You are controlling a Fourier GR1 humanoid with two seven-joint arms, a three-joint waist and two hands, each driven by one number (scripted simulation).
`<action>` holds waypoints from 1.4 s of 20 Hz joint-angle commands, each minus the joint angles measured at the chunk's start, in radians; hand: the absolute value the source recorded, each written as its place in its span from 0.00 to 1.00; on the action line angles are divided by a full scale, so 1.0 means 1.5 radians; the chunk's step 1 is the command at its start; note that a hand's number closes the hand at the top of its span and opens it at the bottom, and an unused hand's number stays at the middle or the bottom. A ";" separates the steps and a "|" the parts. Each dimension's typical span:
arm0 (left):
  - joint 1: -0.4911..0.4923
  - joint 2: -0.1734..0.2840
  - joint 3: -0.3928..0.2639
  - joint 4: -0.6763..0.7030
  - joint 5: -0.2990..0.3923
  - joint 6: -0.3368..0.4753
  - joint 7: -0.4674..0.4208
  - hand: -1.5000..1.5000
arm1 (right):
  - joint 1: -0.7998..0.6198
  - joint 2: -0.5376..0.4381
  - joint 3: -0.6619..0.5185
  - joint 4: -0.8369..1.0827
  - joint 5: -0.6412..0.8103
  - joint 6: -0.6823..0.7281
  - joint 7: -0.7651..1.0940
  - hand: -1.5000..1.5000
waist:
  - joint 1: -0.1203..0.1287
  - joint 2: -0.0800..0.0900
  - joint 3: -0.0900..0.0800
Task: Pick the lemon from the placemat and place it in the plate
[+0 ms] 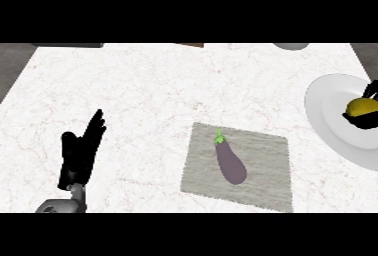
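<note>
Head view, white marbled counter (162, 85).

Lemon (362, 106): yellow, over the plate (332, 107) at the right edge of the view. Right hand (364, 120) has black fingers curled around it, one dark finger rising above the lemon and others wrapping beneath. Cannot tell whether the lemon touches the plate surface or is held just above it. Most of the right hand is cut off by the frame edge.

Plate: white, round, partly out of view at right, well apart from the mat.

Mat (258, 185): grey, rectangular, slightly skewed, lower centre of the counter. An eggplant (230, 162) lies on it lengthwise, purple body, green stem end pointing away from the robot.

Left hand (80, 152): lower left, fingers straight and pointing up, holding nothing, resting above the counter well apart from the mat. Grey forearm (65, 206) enters from the bottom edge.

A grey rounded object (291, 46) shows at the far edge, top right, mostly cut off.
</note>
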 commanded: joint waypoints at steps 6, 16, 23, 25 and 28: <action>-0.013 -0.021 -0.009 0.006 -0.026 0.028 0.006 0.50 | -0.025 -0.065 0.005 0.152 0.001 0.080 -0.176 0.00 | -0.004 -0.001 0.000; -0.006 0.000 0.006 0.014 -0.006 -0.003 -0.002 0.50 | -0.059 -0.095 -0.220 0.192 -0.246 0.230 -0.302 0.00 | -0.015 -0.002 0.001; -0.002 0.029 0.037 0.018 0.017 -0.032 -0.022 0.50 | -0.026 -0.156 -0.243 0.240 -0.281 0.343 -0.323 0.00 | 0.000 0.002 0.002; -0.017 -0.009 0.001 0.011 -0.022 0.009 -0.010 0.50 | -0.002 -0.112 -0.228 0.234 -0.275 0.310 -0.355 0.00 | -0.002 0.001 0.002; 0.006 -0.011 0.005 0.016 -0.011 -0.001 -0.019 0.50 | 0.014 -0.108 -0.228 0.226 -0.284 0.330 -0.394 0.00 | -0.001 0.001 0.002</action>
